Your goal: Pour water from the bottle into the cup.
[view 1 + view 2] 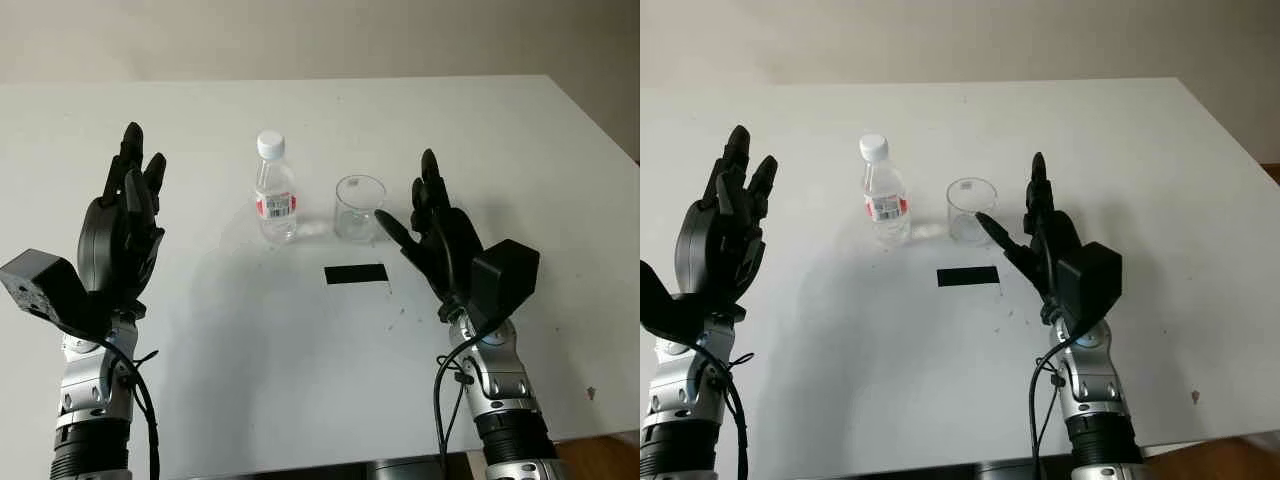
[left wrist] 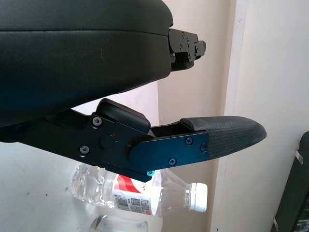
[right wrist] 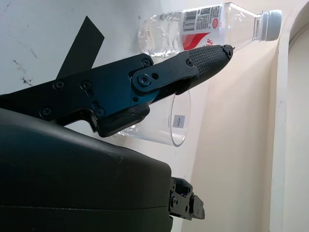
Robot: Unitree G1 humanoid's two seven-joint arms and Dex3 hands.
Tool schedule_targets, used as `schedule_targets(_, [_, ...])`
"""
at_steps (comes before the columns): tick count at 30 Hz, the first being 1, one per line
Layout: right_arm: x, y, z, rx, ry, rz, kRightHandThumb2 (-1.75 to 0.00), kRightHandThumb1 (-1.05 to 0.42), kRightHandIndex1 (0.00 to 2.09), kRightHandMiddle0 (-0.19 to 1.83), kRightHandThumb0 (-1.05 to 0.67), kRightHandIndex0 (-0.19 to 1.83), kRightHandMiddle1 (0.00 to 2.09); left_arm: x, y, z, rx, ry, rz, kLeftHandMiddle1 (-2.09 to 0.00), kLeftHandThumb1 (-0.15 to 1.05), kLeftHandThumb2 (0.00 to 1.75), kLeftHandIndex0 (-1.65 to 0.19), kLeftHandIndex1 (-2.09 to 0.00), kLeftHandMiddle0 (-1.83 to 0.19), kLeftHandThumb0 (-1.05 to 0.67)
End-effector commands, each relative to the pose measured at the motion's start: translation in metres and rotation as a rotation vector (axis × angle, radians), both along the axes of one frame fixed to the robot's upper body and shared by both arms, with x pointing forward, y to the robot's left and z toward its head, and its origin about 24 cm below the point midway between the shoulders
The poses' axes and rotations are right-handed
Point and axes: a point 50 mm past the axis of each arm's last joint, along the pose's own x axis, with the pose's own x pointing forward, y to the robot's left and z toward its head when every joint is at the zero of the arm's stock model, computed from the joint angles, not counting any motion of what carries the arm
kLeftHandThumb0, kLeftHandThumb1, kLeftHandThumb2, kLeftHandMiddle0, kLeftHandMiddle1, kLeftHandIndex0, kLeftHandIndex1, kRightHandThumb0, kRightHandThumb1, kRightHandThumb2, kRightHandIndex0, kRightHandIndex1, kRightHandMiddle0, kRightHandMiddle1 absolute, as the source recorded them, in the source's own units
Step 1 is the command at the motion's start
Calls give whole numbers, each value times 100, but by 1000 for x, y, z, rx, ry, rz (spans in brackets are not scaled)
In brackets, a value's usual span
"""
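A clear water bottle (image 1: 275, 195) with a white cap and red label stands upright mid-table. Just right of it stands a clear plastic cup (image 1: 359, 207), upright. My left hand (image 1: 125, 215) is raised at the left, open, well apart from the bottle (image 2: 140, 193). My right hand (image 1: 435, 235) is raised just right of the cup (image 3: 161, 123), open, its thumb pointing toward the cup's base without touching. The bottle (image 3: 203, 26) shows beyond the cup in the right wrist view.
A black rectangular tape mark (image 1: 355, 273) lies on the white table (image 1: 300, 380) in front of the cup. The table's far edge (image 1: 300, 82) meets a beige wall; its right edge (image 1: 600, 130) runs diagonally.
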Motion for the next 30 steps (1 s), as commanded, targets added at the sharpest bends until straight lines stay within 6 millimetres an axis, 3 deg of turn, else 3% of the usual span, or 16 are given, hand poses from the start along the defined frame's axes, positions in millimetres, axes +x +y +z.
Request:
schedule_targets(1, [1, -1, 4, -14, -19, 1, -5, -100, 0, -19, -81, -19, 0, 0, -1, 1, -7, -11, -2, -42, 105, 58, -1, 0, 19, -86])
schedule_targets(14, [-1, 0, 9, -18, -59, 20, -6, -101, 0, -19, -81, -19, 0, 0, -1, -2, -14, -9, 0, -44, 105, 60, -2, 0, 19, -85])
schedule_targets(24, [6, 0, 69, -63, -306, 82, -5, -100, 0, -19, -80, -19, 0, -1, -4, -2, -15, -1, -4, -44, 105, 57, -4, 0, 19, -85])
schedule_targets(30, [10, 11, 105, -63, -443, 127, -4, -97, 0, -19, -78, -19, 0, -1, -5, -2, -12, -1, -1, -45, 105, 59, -2, 0, 19, -85])
